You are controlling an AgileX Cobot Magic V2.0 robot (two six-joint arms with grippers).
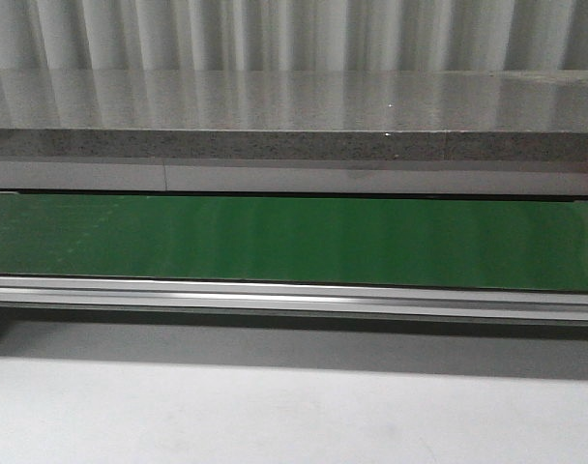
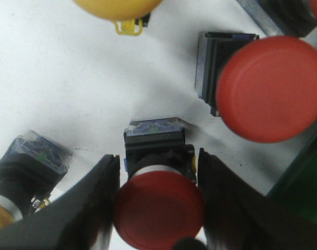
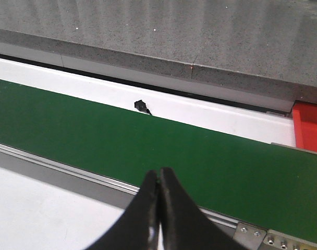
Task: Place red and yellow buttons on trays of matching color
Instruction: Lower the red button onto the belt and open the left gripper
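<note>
The white bench [image 1: 275, 416] fills the near ground in the front view, and across it, from left edge to right edge, runs a long green belt [image 1: 294, 240] framed by a silver rail [image 1: 294, 296], with a grey speckled ledge [image 1: 294, 145] behind it. No arm shows from the front.

Through the right wrist camera, a red tray [image 3: 311, 127] peeks in past the belt's end, towards the far side of the bench. The right claw [image 3: 159, 179] hangs over the rail with its black fingers pressed together, nothing between them.

The left wrist camera looks down on a cluster of buttons lying on the white bench top. A big red button [image 2: 270, 88] lies on its side, with a yellow button [image 2: 117, 8] near it and another yellowish one [image 2: 20, 179] off to the other side. The left claw [image 2: 158, 200] straddles a smaller red button [image 2: 158, 208], fingers [image 2: 96, 203] apart and just beside its cap; I cannot tell whether they touch it.
</note>
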